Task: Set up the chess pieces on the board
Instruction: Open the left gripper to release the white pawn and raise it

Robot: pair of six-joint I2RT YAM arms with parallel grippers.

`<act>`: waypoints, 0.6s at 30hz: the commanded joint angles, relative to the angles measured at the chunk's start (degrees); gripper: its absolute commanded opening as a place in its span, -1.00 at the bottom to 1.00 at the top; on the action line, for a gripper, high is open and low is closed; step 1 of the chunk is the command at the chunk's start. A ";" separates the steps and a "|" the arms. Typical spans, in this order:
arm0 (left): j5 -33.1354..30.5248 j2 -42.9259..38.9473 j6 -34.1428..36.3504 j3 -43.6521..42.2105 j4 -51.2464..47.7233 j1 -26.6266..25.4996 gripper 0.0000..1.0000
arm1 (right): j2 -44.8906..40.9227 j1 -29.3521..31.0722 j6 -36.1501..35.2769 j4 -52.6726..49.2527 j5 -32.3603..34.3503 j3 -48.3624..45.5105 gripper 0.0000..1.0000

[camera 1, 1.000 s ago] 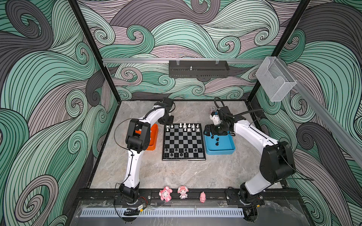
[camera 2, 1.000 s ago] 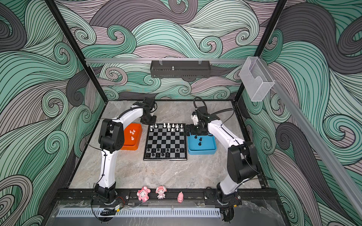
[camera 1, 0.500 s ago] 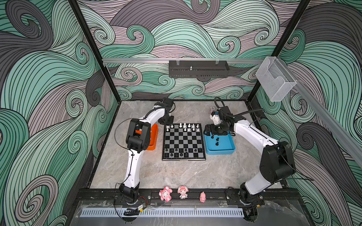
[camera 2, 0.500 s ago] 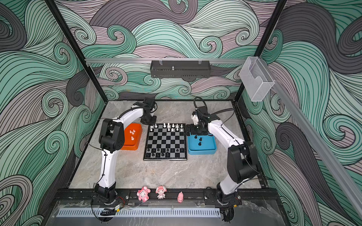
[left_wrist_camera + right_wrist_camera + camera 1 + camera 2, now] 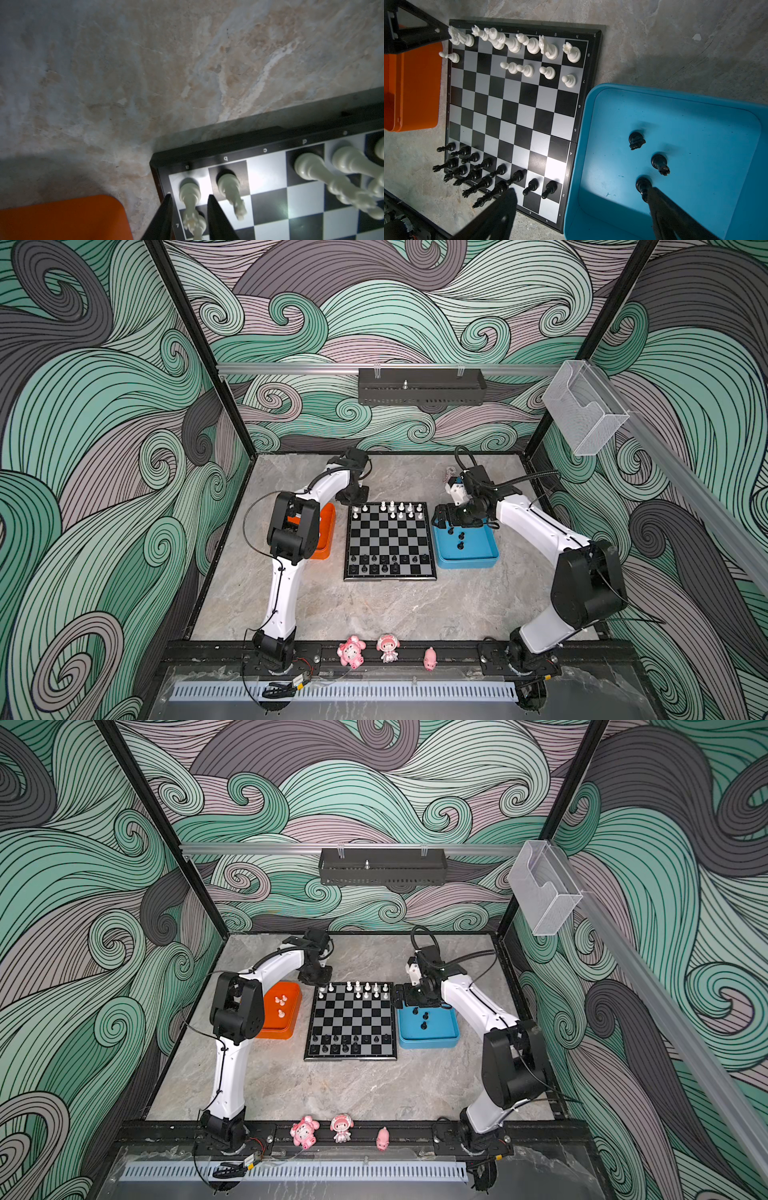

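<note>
The board (image 5: 388, 537) (image 5: 353, 1017) lies mid-table, with white chess pieces (image 5: 395, 509) on its far rows and black ones (image 5: 386, 565) on its near rows. My left gripper (image 5: 353, 501) (image 5: 189, 198) hangs over the board's far left corner. Its fingers (image 5: 167, 207) stand open on either side of a white rook (image 5: 190, 190), with a gap on each side. A white knight (image 5: 228, 185) stands beside the rook. My right gripper (image 5: 446, 519) (image 5: 581, 199) is wide open and empty above the blue tray's (image 5: 695, 116) far end, where three black pieces (image 5: 636, 140) stand.
The orange tray (image 5: 274, 1029) left of the board holds three white pieces (image 5: 281, 1004). The blue tray (image 5: 478, 558) touches the board's right side. Three pink figurines (image 5: 351, 651) stand on the front rail. A black basket (image 5: 422, 387) hangs on the back wall.
My left gripper's fingers have spread apart from the white rook on the corner square. Neither arm has visibly shifted.
</note>
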 commanded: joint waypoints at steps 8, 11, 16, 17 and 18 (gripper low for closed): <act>-1.35 -6.00 0.29 2.27 -1.01 -0.51 -0.21 | -0.92 -0.36 -0.07 -0.19 -0.55 -0.17 0.96; -2.96 -7.60 0.25 2.18 -1.72 -0.51 -0.20 | -1.60 -0.32 0.01 -0.68 -0.42 0.16 0.95; -6.26 -11.13 0.52 1.31 -2.95 -0.47 -0.15 | -2.53 -0.05 0.27 -1.53 0.04 0.71 0.95; -6.80 -12.22 0.60 0.70 -2.87 -0.47 -0.12 | -2.67 0.12 0.36 -1.69 0.15 0.80 0.95; -7.24 -13.24 0.64 0.07 -2.83 -0.38 -0.10 | -2.81 0.34 0.41 -1.97 0.33 1.04 0.95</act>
